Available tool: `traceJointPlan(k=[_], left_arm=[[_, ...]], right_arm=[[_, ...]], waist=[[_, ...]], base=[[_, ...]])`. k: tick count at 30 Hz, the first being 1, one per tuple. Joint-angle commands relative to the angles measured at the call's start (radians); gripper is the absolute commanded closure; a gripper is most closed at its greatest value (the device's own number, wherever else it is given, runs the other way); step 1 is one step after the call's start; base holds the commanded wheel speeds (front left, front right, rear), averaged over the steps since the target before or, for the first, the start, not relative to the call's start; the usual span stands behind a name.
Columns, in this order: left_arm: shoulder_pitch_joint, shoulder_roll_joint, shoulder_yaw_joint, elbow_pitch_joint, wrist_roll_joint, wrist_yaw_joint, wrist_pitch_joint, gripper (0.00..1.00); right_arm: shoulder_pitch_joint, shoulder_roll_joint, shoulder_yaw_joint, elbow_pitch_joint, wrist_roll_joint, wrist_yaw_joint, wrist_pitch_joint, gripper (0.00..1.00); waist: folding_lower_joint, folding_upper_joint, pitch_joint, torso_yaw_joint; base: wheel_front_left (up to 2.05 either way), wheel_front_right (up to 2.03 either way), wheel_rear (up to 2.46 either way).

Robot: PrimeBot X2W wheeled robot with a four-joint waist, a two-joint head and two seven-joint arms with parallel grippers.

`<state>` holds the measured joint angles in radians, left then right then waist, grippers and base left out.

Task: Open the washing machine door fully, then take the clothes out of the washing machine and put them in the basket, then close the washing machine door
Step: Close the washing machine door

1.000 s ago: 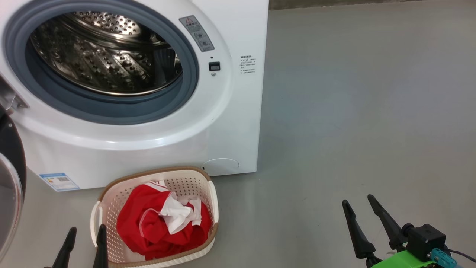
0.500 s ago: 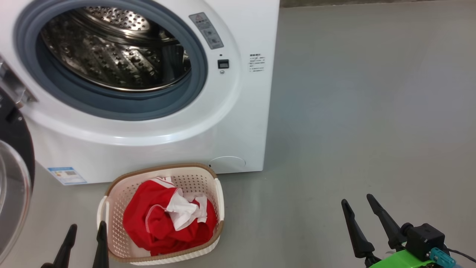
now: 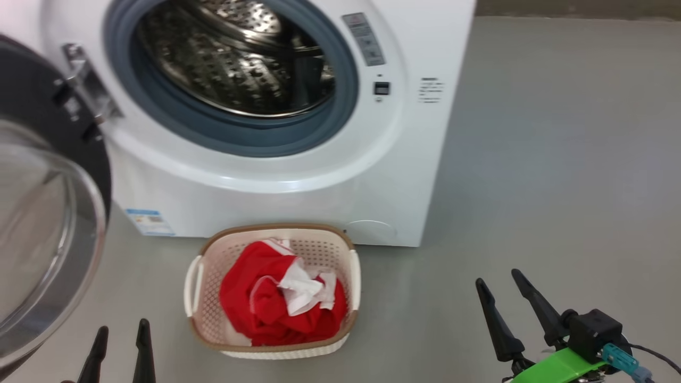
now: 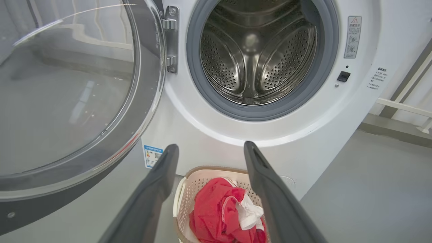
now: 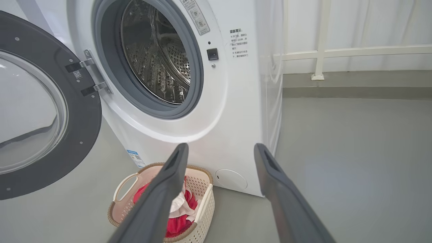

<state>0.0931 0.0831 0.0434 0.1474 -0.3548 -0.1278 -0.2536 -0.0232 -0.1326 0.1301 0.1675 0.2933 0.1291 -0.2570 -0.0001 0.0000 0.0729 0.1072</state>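
The washing machine door (image 3: 48, 213) stood open; with the left gripper (image 3: 122, 329) and the right gripper (image 3: 497, 277) both spread and empty, the left would best push its rim squarely shut.

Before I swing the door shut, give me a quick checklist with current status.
1. Drum emptied: ok, bare steel, no fabric seen.
2. Clothes in the basket: ok, piled inside.
3. Washing machine door reachable: ok, wide open on the left.
4. Left gripper free: ok, open, holding nothing.
5. Right gripper free: ok, open, holding nothing.
6. Door's swing clear of the basket: cannot tell.
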Motion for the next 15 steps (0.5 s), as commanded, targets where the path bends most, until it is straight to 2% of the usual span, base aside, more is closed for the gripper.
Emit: traceJointPlan(k=[1,15], left_arm=[[-0.02,0.006,0.041,-0.015,0.003,-0.003,-0.008,0.0],[-0.018,-0.027,0.048,0.019,0.004,-0.003,-0.008,0.0]], right_arm=[[-0.032,-0.009,0.033,-0.02,-0.005,0.002,-0.005,0.0],[-0.084,-0.029,0.094,0.027,0.011,0.002,-0.005,0.0]], waist=[[0.0001,0.0,0.002,0.059],[0.0001,0.0,-0.007,0.285]], base=[[0.0,0.0,0.0],[0.0,0.0,0.0]])
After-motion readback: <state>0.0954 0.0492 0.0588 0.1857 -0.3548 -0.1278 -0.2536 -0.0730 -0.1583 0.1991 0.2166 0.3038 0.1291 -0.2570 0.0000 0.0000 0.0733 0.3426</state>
